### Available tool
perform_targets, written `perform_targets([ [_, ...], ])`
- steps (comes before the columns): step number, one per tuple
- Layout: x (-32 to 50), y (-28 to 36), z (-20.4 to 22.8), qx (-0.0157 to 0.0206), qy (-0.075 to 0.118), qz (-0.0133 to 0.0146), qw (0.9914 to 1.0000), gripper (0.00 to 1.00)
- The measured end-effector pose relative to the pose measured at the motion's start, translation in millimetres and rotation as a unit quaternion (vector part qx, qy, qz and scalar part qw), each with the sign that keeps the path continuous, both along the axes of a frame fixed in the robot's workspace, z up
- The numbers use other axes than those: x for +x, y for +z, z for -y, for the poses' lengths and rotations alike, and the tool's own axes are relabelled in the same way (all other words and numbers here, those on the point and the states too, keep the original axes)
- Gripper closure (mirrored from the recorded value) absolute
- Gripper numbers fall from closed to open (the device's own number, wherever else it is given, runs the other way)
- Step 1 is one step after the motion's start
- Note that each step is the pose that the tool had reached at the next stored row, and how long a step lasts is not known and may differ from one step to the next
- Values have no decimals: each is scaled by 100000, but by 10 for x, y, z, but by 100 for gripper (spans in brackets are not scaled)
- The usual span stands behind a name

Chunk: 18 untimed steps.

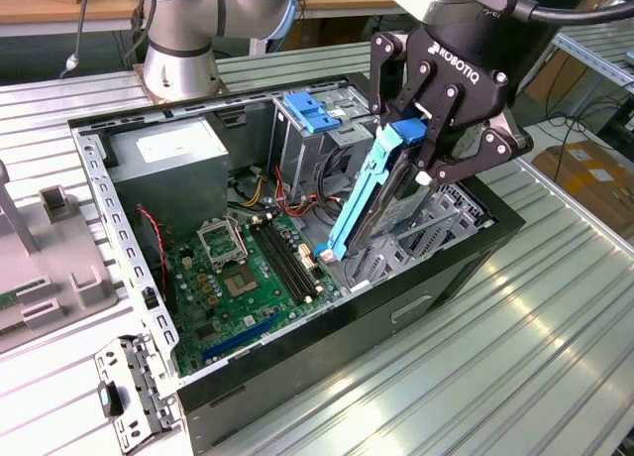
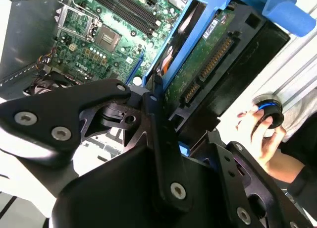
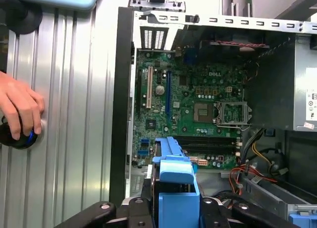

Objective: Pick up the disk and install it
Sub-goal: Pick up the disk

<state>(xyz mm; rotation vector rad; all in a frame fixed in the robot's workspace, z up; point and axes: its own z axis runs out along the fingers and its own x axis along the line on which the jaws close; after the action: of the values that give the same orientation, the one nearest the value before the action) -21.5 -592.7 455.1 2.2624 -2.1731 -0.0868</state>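
While its fingers (image 1: 436, 144) clamp the disk (image 1: 391, 203), gripper (image 1: 404, 154) holds it tilted over open PC case (image 1: 99, 169), lower end near motherboard (image 1: 248, 278). Further back, along far wall: grey PSU (image 1: 168, 164), drive cage w/ blue cap (image 1: 312, 114).

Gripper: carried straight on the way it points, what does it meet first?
Holding the disk, the gripper points down into the case. The disk's lower end would likely meet the metal bay beside the motherboard first; depth unclear.
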Motion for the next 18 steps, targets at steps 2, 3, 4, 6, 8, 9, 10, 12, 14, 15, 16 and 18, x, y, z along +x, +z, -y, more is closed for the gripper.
perform_targets([
  [2,68,72,44,493,-80,-129,99999,64],
  [3,70,85,44,526,-81,-135,99998,64],
  [4,74,93,44,539,-77,-139,99998,64],
  [6,78,109,44,560,-79,-147,99998,64],
  [8,80,128,44,585,-82,-150,99998,64],
  [9,83,141,44,621,-79,-152,99998,64],
  [10,84,142,44,667,-82,-152,99998,64],
  [12,85,142,44,684,-77,-151,99998,64],
  [14,85,142,44,696,-77,-153,99997,64],
  [15,85,142,44,696,-78,-151,99997,64],
  [16,85,142,44,699,-78,-153,99997,64],
  [18,86,142,45,707,-78,-152,99997,64],
])
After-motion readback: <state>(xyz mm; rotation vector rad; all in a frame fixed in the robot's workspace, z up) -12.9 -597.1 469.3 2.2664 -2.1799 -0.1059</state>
